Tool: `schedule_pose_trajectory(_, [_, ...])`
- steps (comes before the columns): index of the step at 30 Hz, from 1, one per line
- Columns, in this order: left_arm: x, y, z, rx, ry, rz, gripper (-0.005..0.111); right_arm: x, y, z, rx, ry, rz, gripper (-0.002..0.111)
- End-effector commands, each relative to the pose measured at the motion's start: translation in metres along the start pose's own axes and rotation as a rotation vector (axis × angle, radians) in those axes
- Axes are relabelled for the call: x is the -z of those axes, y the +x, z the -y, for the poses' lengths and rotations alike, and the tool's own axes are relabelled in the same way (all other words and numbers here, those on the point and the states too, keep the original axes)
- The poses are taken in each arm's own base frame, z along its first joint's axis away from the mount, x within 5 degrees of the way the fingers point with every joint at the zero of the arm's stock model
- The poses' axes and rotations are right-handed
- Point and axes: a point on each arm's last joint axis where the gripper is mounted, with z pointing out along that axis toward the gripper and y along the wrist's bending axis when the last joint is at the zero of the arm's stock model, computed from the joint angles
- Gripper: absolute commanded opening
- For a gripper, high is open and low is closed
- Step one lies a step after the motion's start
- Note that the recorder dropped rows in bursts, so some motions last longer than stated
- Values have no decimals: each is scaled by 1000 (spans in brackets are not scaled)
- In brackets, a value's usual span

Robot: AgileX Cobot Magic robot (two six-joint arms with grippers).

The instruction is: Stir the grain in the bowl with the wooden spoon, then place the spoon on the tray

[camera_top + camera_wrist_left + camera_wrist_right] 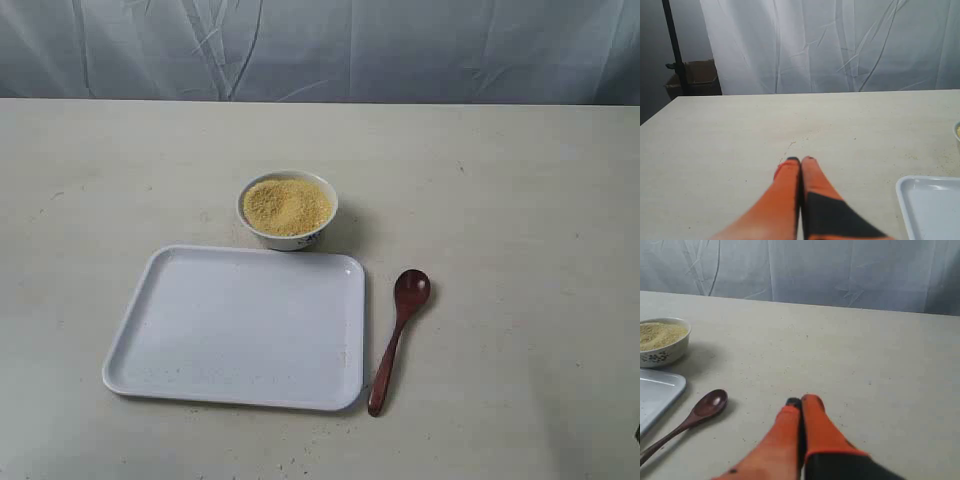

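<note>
Exterior view: white rectangular tray (200, 340) lies flat on the pale table (520, 200); small white bowl (290, 240) stands just past the tray's far long edge, toward that edge's right half; whether the bowl touches the rim cannot be told; grain (287, 205) fills the bowl as a low yellow mound; wooden spoon (393, 345) lies on the table just beside the tray's right short edge, apart from it, hollow up; its oval end points away from the tray's near edge and its handle tip ends by the tray's near right corner; neither arm shows in this view; creased white curtain (400, 50) hangs behind the table.

Left wrist view: left gripper (800, 160) hangs over the table on the tray's left side, apart from the one tray corner in sight; its orange fingers (787, 190) are pressed together; jaws closed on nothing; cardboard box (697, 77) and black pole (672, 45) stand beyond the table's edge.

Right wrist view: right gripper (801, 401) sits over the table on the tray's right side, farther from the tray than the spoon; well away from the spoon's oval end, not touching; jaws closed, nothing held; dark markings show on the bowl's outer wall.
</note>
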Motion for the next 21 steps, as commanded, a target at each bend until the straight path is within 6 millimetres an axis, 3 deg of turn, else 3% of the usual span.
schedule_pose_trajectory(1, [0, 1, 0, 7, 0, 5, 0, 0, -3, 1, 2, 13, 45, -1])
schedule_pose_trajectory(10, [0, 1, 0, 7, 0, 5, 0, 11, -40, 9, 3, 110, 468, -1])
schedule_pose_trajectory(21, [0, 1, 0, 7, 0, 5, 0, 44, -75, 18, -4, 231, 993, -1])
